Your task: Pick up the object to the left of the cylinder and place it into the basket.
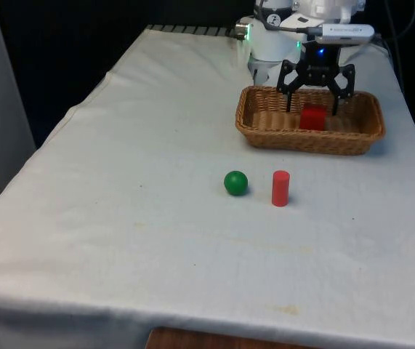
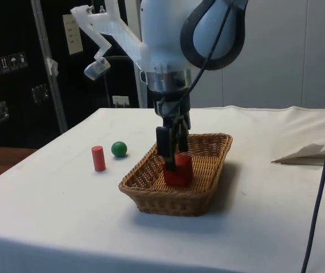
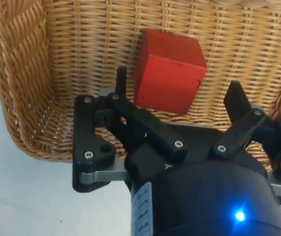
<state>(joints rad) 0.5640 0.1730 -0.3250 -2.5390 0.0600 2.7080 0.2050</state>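
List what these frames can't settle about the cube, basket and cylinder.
- Red cube: its lower part, front view, behind the basket near wall.
- Cube underside and contact with the basket floor: wrist view, hidden by the cube's own body.
- Basket's near inner wall: front view, hidden by its rim.
- Red cylinder and green ball: their far sides, front view.
- Gripper stands open above the cube.

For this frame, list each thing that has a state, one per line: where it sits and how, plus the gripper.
Red cube: resting in the basket, released.
Basket: upright on the table, holding the cube.
Green ball: on the cloth, untouched.
Red cylinder: standing upright beside the ball.
Gripper: open, above the cube.
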